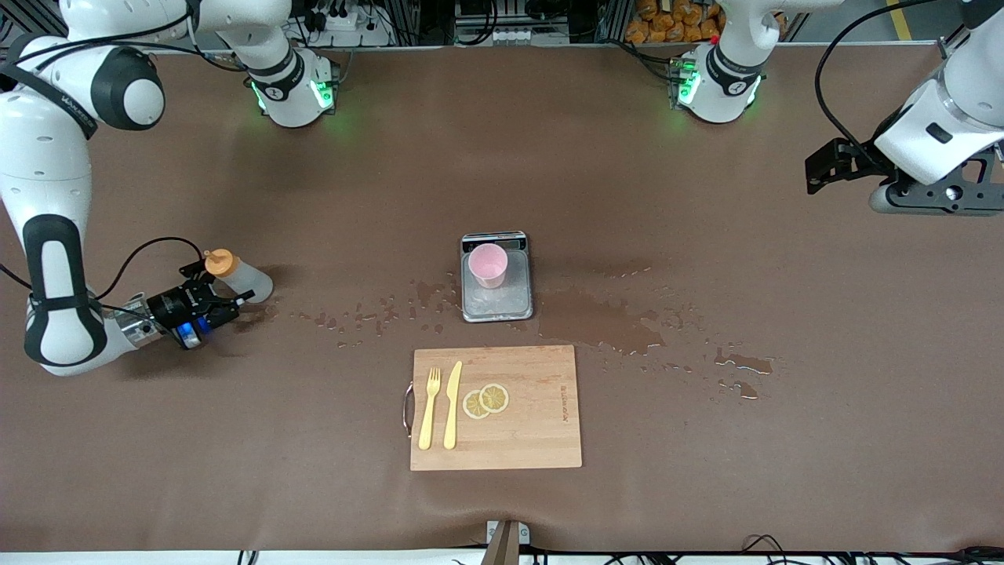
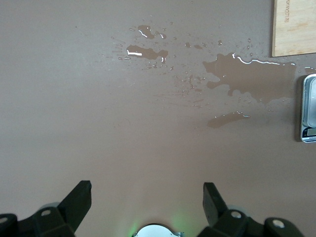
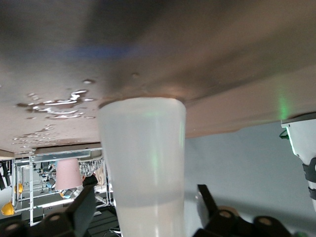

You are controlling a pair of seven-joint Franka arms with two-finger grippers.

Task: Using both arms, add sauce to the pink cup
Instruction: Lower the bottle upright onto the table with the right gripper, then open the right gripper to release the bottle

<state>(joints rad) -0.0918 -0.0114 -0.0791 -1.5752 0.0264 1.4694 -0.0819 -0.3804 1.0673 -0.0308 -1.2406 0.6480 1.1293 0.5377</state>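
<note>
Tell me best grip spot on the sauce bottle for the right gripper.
Grip the sauce bottle mid-body, below its orange cap, coming in level from the right arm's end of the table. It stands upright with a round, slightly tapered body. The right gripper already has open fingers either side of it.

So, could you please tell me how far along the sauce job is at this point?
Early stage. Done: the pink cup already stands on the scale. In hand: the right claw is at the sauce near the right arm's end of the table, fingers either side of it. The left claw waits open, raised over the left arm's end. Left: carrying the bottle over and squeezing; no sauce shows in the cup.
</note>
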